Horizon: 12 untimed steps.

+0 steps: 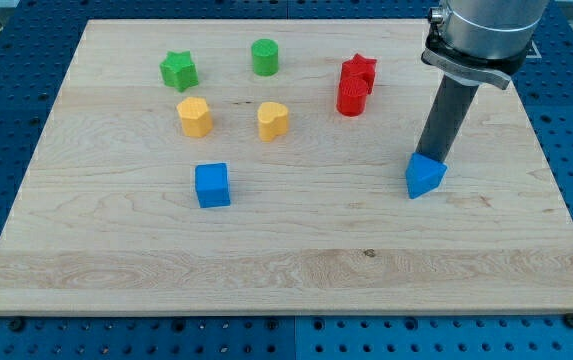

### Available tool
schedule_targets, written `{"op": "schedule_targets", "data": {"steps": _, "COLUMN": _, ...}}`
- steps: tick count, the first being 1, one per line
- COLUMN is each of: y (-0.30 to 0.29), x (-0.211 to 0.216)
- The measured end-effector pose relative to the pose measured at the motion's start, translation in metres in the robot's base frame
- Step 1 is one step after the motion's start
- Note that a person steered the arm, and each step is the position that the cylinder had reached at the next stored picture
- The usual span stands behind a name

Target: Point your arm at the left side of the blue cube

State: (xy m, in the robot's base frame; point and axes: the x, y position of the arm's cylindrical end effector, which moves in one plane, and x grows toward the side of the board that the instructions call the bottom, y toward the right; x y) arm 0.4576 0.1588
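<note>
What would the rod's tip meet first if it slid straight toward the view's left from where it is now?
Probably the blue cube: my tip sits at the blue wedge, and the line leftward looks free up to it. It likely runs into the blue cube, though depth is unclear.

My tip (431, 156) rests against the top edge of the blue wedge (425, 177), at the board's (286, 270) right. The blue cube (212, 186) sits well apart to the left, below 2 yellow blocks (195, 117) (273, 121).
</note>
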Motion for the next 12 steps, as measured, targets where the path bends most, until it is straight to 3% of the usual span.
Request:
{"op": "schedule_targets", "data": {"steps": 4, "y": 0.0, "x": 0.039}}
{"op": "schedule_targets", "data": {"steps": 10, "y": -0.009, "x": 0.055}}
{"op": "schedule_targets", "data": {"steps": 12, "y": -0.01, "x": 0.019}}
